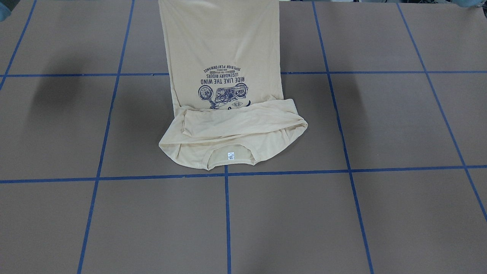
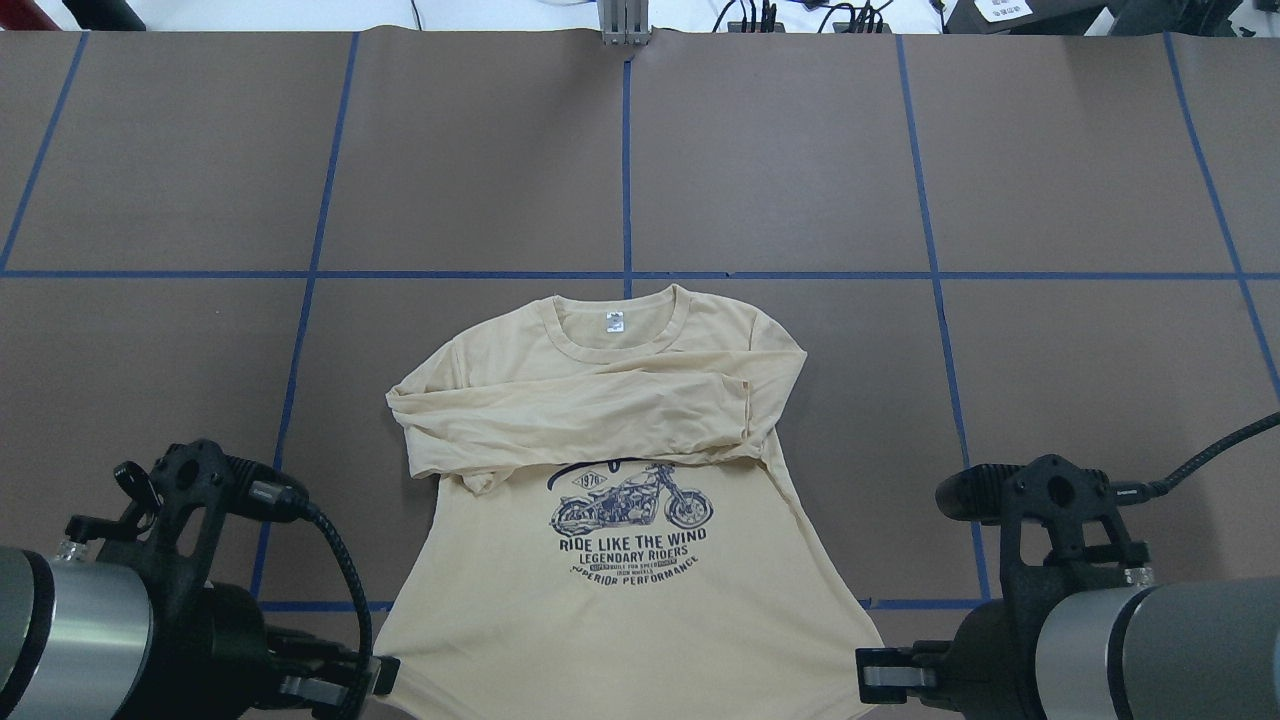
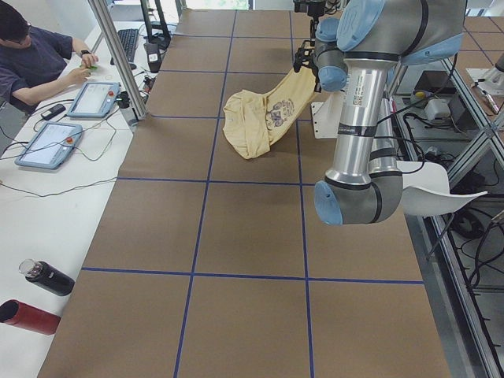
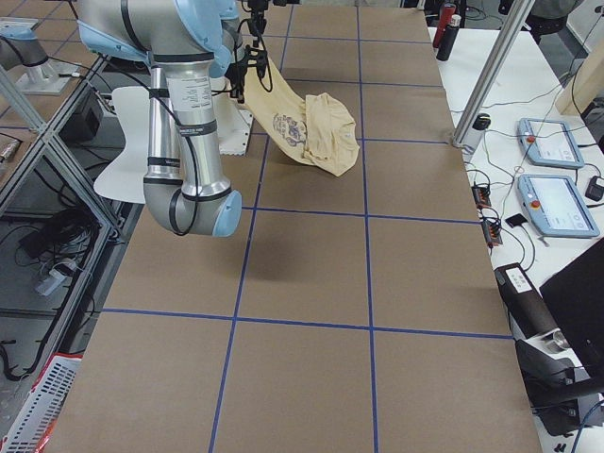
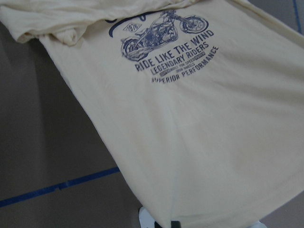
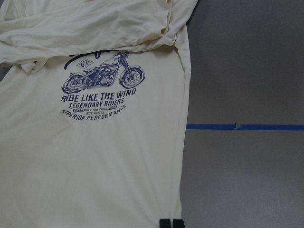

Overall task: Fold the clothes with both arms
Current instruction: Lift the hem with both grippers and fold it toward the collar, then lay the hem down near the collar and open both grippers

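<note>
The cream-yellow long-sleeved shirt [image 2: 620, 600] lies print-up, collar and white neck label [image 2: 613, 321] toward the far side, and both sleeves are folded across the chest. Its lower half rises off the table toward me; the front view shows the hem end [image 1: 220, 45] lifted out of frame. My left gripper [image 2: 385, 690] is shut on the hem's left corner, and my right gripper [image 2: 868, 680] is shut on the right corner. Each wrist view shows the navy motorcycle print [image 5: 161, 33] [image 6: 102, 76] and cloth running down into the fingertips [image 5: 159, 221] [image 6: 171, 223].
The brown table [image 2: 800, 150] carries a blue tape grid. A person [image 3: 35, 59] sits at a white side bench with touch panels [image 3: 94, 98]. A black bottle [image 3: 47, 277] and a red one [image 3: 27, 316] lie there. More panels [image 4: 557, 203] show in the right view.
</note>
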Robot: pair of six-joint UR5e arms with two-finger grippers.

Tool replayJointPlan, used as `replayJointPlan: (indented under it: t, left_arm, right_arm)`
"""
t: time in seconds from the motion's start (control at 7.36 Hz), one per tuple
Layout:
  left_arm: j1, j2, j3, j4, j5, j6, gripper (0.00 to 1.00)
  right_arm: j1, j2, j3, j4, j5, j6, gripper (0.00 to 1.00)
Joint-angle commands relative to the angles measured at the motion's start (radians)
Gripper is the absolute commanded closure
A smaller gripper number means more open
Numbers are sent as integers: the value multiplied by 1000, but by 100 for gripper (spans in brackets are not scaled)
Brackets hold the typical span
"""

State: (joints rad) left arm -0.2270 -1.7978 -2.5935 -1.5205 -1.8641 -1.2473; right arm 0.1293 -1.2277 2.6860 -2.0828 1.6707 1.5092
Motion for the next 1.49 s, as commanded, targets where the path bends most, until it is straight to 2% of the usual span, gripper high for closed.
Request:
replayJointPlan:
  t: [0.0, 0.27, 0.41, 0.68, 0.95, 1.22, 1.36]
  left_arm:
    - [-7, -9, 44, 3, 9, -11, 100]
    - [-101, -93, 235, 0, 78, -3, 100]
    - [-139, -138, 328, -1, 120, -1, 100]
    - [-195, -144, 377, -3, 164, -1, 100]
    - [-236, -164, 438, -15, 195, -1, 100]
    - [-294, -184, 496, -61, 195, 21, 100]
    - [-311, -198, 553, -87, 204, 64, 100]
  right_arm:
    - [25, 11, -105, -6, -113, -6, 100]
    - [145, 130, -317, 7, -146, -18, 100]
    - [192, 143, -389, 92, -169, -59, 100]
    - [285, 143, -590, 356, -172, -78, 100]
    - [323, 146, -676, 482, -174, -110, 100]
    - [348, 154, -701, 506, -174, -135, 100]
    - [357, 168, -753, 509, -174, -138, 100]
